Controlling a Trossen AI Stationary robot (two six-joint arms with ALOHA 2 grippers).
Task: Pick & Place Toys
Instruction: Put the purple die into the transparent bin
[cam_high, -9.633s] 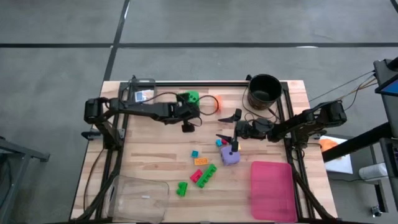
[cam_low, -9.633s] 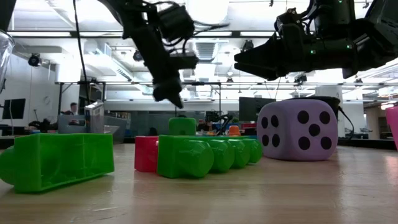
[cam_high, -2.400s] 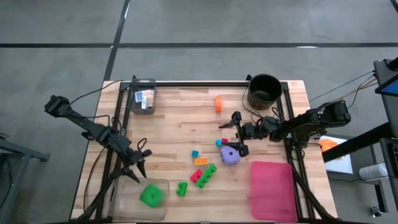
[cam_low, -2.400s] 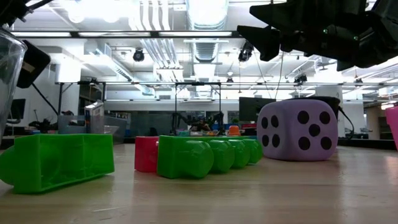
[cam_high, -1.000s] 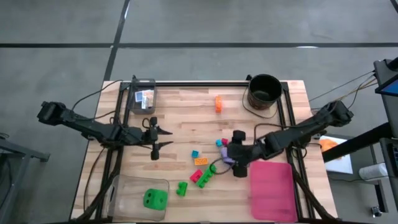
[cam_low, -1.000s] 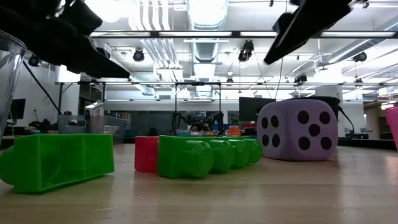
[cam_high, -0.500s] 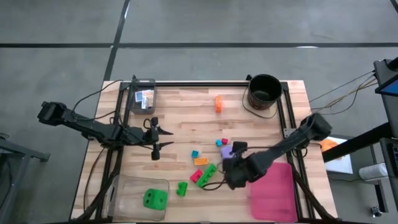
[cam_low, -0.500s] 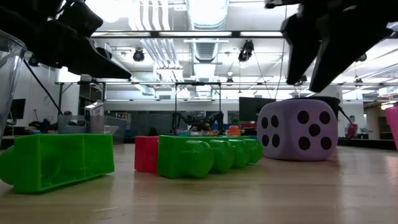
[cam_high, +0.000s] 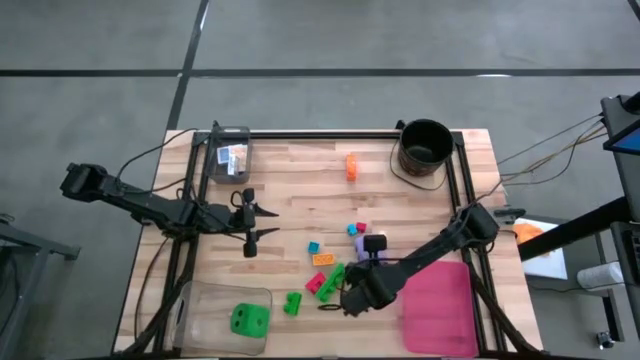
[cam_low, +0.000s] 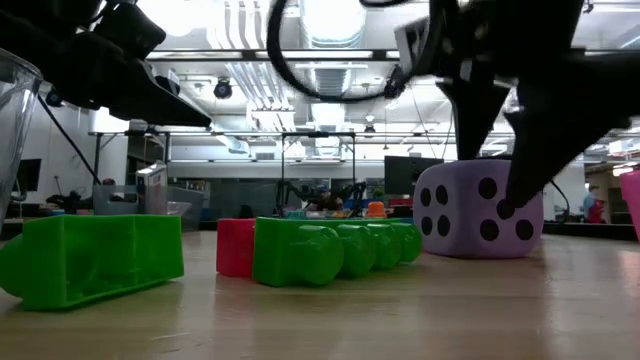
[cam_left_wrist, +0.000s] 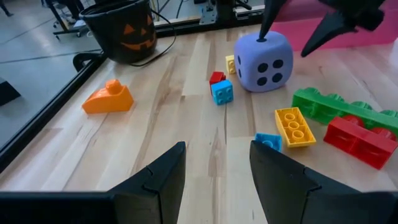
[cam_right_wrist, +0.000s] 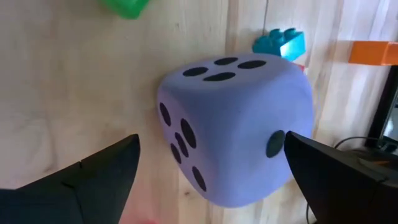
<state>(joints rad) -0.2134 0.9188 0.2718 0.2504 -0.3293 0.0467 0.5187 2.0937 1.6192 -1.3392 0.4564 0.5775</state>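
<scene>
The right gripper (cam_right_wrist: 211, 168) has come down lower in the last second, its fingers wide open; it now brackets the purple die (cam_right_wrist: 233, 127), one finger on either side and neither touching it yet. That reads as the start of a grasp, so the next move is probably to close on the die and carry it off. The die sits near the middle of the tabletop, just beside the pink tray (cam_high: 437, 305), with a teal brick (cam_right_wrist: 281, 42) close behind it and the green bricks (cam_high: 333, 278) and red brick (cam_high: 315, 283) toward the front edge. The green die (cam_high: 243, 320) already lies in the clear bin (cam_high: 195, 300) at the front left corner, so that one looks done. The left gripper (cam_left_wrist: 217, 168) hangs over the left side of the tabletop, partly open and empty, and has not moved over that second. An orange piece (cam_high: 351, 166) lies near the back edge by the black bucket (cam_high: 425, 147).
</scene>
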